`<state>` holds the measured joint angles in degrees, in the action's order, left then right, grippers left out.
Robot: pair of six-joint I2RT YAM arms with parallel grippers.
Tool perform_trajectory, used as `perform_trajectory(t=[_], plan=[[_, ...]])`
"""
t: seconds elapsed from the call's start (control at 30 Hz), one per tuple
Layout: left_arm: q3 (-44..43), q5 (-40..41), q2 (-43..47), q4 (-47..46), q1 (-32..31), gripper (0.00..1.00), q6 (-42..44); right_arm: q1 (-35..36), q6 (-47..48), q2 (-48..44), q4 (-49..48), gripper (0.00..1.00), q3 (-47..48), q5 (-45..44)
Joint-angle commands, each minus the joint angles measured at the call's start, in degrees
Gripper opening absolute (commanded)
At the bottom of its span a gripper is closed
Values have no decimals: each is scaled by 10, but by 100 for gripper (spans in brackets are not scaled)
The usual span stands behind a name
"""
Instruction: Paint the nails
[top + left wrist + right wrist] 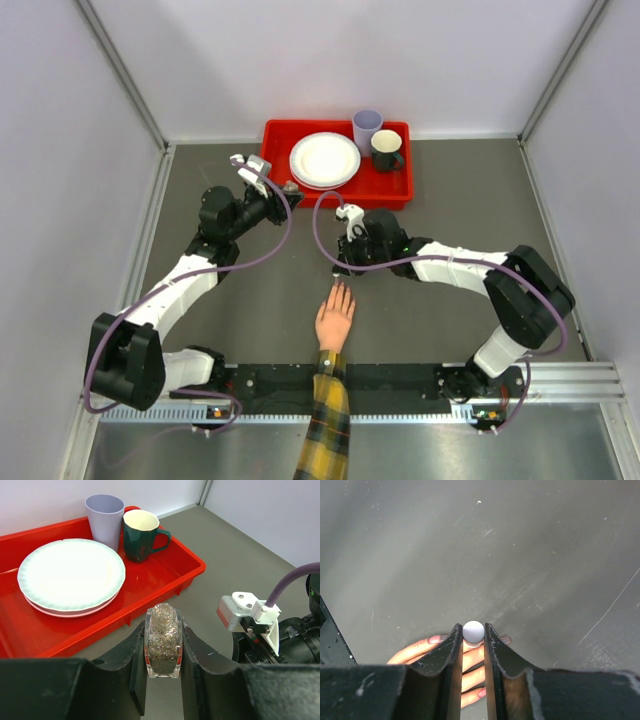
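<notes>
Where the hand (335, 320) lies flat on the desk (250, 310), close to its near edge, we note the nails (435, 639) pointing away and the right jaws clamped on a white-knobbed cap (473, 632) directly above the fingers. We log the left jaws clamped on a glitter bottle (163, 645), just off the front rim of the red tray (190, 572). Bare grey desk spreads either side of the hand.

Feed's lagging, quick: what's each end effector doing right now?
Left end effector: shut on the glitter bottle.
Right end effector: shut on the white cap.
</notes>
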<state>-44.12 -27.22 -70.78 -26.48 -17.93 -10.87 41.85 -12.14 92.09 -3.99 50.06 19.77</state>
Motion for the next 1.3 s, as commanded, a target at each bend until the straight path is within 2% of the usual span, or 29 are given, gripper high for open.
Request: perform_trajectory(t=[0.0, 1.27], plan=[[-1, -7, 6, -31, 3, 0, -6, -2, 0, 8, -24, 0, 27, 4], [-1, -6, 6, -27, 3, 0, -1, -1, 1, 21, -15, 0, 18, -9]])
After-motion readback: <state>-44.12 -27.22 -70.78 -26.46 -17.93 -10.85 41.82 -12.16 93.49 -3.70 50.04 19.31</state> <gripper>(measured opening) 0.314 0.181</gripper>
